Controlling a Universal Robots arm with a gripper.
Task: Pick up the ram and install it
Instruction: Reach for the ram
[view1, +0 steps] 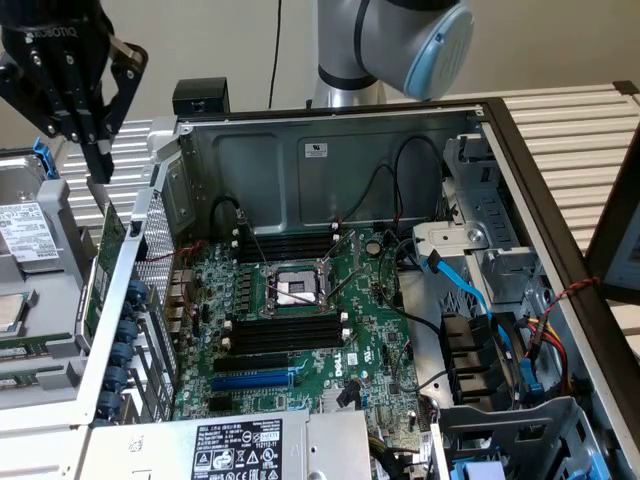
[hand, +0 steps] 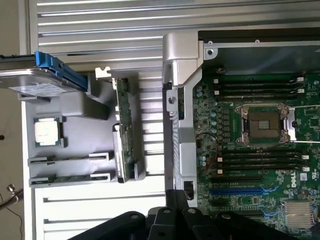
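Two ram sticks (hand: 69, 159) stand edge-on in holders of the grey tray (hand: 75, 107), beside the open computer case. They are thin green boards, one just beside the other (hand: 69, 178). My black gripper (view1: 100, 168) hangs above the tray at the exterior view's left, outside the case wall. Its fingers are shut with nothing between them. In the wrist view the gripper (hand: 175, 202) shows as dark fingers over the case edge. The black memory slots (view1: 285, 335) on the motherboard (view1: 370, 350) lie bare on both sides of the processor socket (view1: 290, 290).
A larger upright green card (hand: 125, 130) stands in the tray next to the case wall (view1: 130, 300). The tray also holds a hard drive (hand: 40, 80) with a blue bracket and a processor chip (hand: 48, 132). Cables and drive bays (view1: 490, 340) crowd the case at the exterior view's right.
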